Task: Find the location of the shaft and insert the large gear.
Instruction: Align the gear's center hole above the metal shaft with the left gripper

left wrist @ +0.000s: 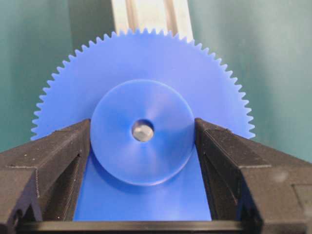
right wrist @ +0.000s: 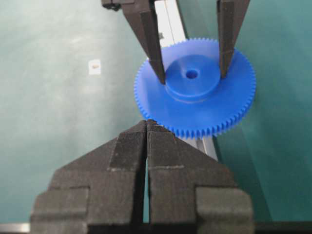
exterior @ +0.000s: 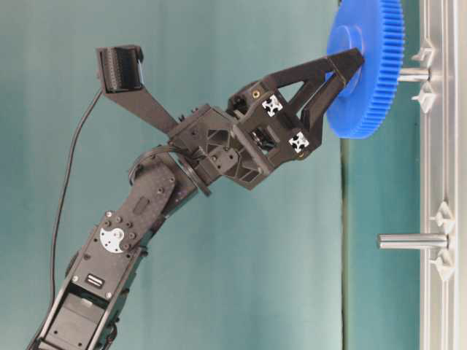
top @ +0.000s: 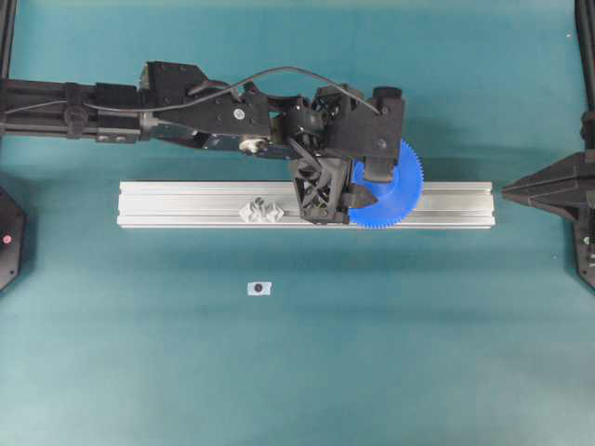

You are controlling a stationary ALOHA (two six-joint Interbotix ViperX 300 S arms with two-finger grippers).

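Overhead: the left gripper (top: 358,190) holds the gear (top: 395,200) over the rail (top: 186,203) on the worktop (top: 297,372), right of the spare pin bracket (top: 262,212). The shaft itself is hidden under the gear here. A small white tag (top: 259,289) lies well apart. The right gripper (top: 509,192) waits at the rail's right end.

Table-level: the left gripper (exterior: 332,80) pinches the gear (exterior: 368,65) by its hub, jaws spread wide on it. The shaft (exterior: 412,74) reaches from the rail (exterior: 438,175) to the gear's far face (how deep it sits, if at all, cannot be told); a gap remains between gear and rail. The other pin (exterior: 412,240) stands bare.

Left wrist: the fingers (left wrist: 58,161) flank the hub of the gear (left wrist: 141,97), and a grey shaft tip (left wrist: 143,131) shows in the centre hole, so alignment looks found.

Right wrist: the right gripper (right wrist: 146,127) is closed and empty, near the rim of the gear (right wrist: 195,105); the left fingers (right wrist: 151,44) clamp the hub.

Judgement: shaft located, gear lined up; pushing it fully down and letting go remain.
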